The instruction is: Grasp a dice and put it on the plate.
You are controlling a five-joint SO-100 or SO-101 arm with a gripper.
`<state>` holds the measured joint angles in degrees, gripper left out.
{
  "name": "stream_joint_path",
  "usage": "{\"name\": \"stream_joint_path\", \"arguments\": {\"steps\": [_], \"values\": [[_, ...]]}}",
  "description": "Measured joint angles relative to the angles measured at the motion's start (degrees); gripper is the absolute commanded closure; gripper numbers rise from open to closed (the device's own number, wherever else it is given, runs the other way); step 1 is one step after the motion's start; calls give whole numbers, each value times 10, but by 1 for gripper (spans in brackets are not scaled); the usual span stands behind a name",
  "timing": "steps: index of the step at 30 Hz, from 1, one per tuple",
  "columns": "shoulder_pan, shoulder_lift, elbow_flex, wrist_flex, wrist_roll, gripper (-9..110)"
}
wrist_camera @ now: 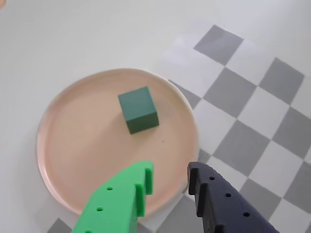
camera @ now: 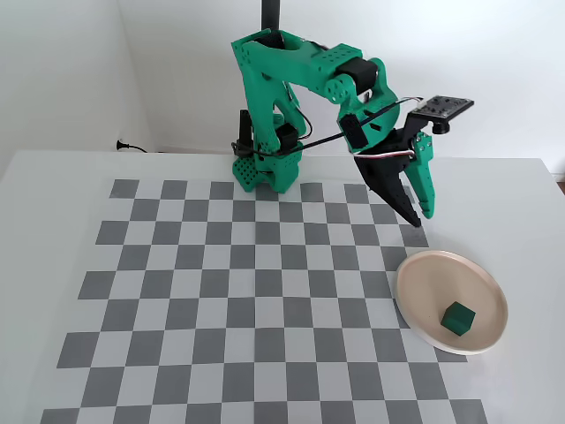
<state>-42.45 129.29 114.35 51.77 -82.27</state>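
Observation:
The dice (wrist_camera: 139, 110) is a small dark green cube resting on the pale pinkish plate (wrist_camera: 73, 145), a little above the plate's centre in the wrist view. In the fixed view the dice (camera: 459, 318) sits on the plate (camera: 422, 283) at the right edge of the checkered mat. My gripper (wrist_camera: 170, 177) is open and empty, with a bright green finger on the left and a black finger on the right, held above the plate's near edge. In the fixed view the gripper (camera: 421, 216) hangs in the air, up and to the left of the plate.
A grey and white checkered mat (camera: 238, 291) covers the white table. The green arm's base (camera: 265, 168) stands at the back of the mat. A black post (camera: 271, 13) rises behind the arm.

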Motion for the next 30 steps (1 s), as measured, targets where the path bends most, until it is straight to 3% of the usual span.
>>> {"name": "stream_joint_path", "arguments": {"steps": [9, 24, 30], "values": [[86, 207, 112, 47, 35, 106], [268, 567, 433, 12, 55, 106], [310, 609, 492, 7, 89, 106]]}}
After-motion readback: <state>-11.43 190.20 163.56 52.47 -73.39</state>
